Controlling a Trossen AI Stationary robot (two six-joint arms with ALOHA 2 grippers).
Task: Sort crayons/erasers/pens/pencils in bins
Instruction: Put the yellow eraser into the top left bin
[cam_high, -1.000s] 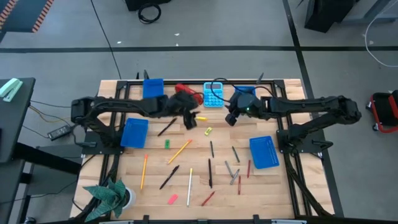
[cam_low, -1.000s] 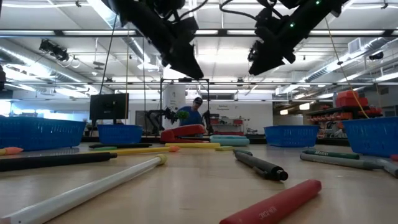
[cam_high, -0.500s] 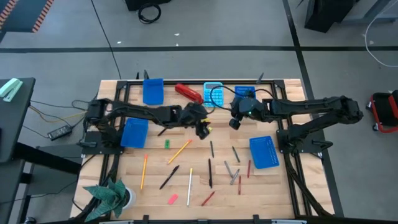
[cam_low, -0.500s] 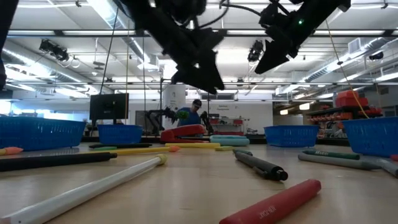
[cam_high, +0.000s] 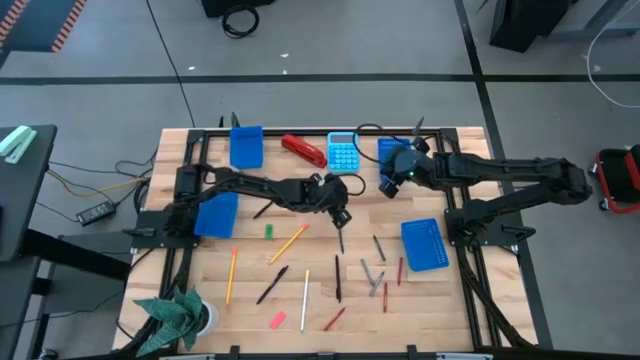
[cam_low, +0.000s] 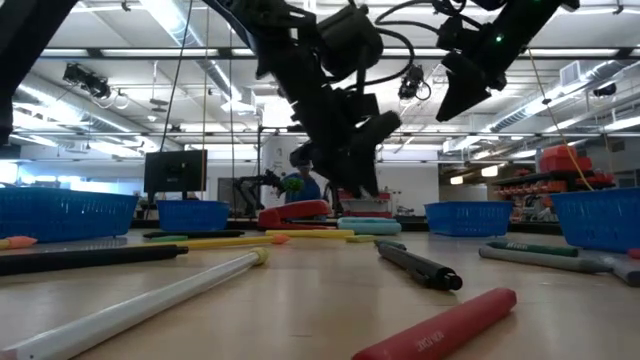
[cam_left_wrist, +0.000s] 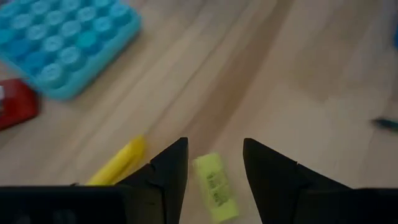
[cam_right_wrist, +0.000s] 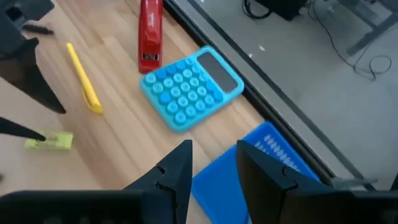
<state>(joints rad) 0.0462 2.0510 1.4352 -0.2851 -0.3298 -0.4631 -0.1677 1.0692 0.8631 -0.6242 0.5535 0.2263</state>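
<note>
Along the left side of the table (cam_high: 180, 270) two blue bins sit well apart, one at the far edge (cam_high: 246, 146) and one nearer the left arm's base (cam_high: 216, 213). An orange pencil (cam_high: 231, 275) lies on the boards below them, and a pink eraser (cam_high: 278, 320) near the front edge. Further in are a green eraser (cam_high: 269, 231), a slanted orange pencil (cam_high: 289, 243), a black pen (cam_high: 271, 284) and a white pencil (cam_high: 305, 286).

The left arm reaches out low across the middle of the table. The left gripper (cam_left_wrist: 214, 165) hangs just above the wood with its fingers spread, and the yellow eraser (cam_left_wrist: 214, 188) lies on the table in the gap between them, not pinched. A yellow stick (cam_left_wrist: 118, 163) lies just beside it.

Behind that, at the far edge, are a red stapler (cam_high: 304, 150) and a light-blue calculator (cam_high: 343, 154).

Right of centre lie more black pens (cam_high: 337, 277), a pair of grey crayons (cam_high: 373, 277) and a red crayon (cam_high: 401, 270); another red one (cam_high: 334, 319) is near the front.

The right gripper (cam_right_wrist: 214, 163) is held up in the air above the far bin (cam_right_wrist: 245, 171) beside the calculator, fingers apart and holding nothing. The fourth bin (cam_high: 424, 245) sits further right, near the right arm's base.
</note>
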